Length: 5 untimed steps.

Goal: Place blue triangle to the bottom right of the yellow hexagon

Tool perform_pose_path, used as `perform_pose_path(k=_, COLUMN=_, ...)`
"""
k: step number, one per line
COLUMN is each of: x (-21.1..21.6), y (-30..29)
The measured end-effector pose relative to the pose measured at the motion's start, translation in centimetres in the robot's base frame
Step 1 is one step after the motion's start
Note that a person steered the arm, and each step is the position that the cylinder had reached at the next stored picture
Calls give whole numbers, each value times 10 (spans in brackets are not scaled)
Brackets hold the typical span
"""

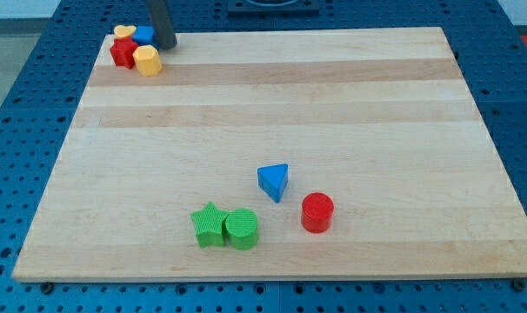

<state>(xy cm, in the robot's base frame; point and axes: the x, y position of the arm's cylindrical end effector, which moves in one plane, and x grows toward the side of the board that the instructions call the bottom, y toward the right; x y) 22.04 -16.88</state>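
My tip [165,45], a bare rod and no claw that could clench anything, sat just right of the yellow hexagon [147,60] on the tabletop [272,96], while the blue triangle [274,181] lay far off, down and right from it.

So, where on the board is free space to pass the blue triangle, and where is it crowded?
Free: the wide middle band between the blue triangle and the yellow hexagon, and the view's right half above the red cylinder. Crowded: the top-left corner, where my tip stands beside the cluster; also around the green star and green cylinder.
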Motion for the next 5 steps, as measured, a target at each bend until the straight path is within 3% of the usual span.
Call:
perform_pose_path(k=2, x=45, y=166)
perform_pose_path(k=3, x=101, y=268)
perform_pose_path(k=5, x=270, y=388)
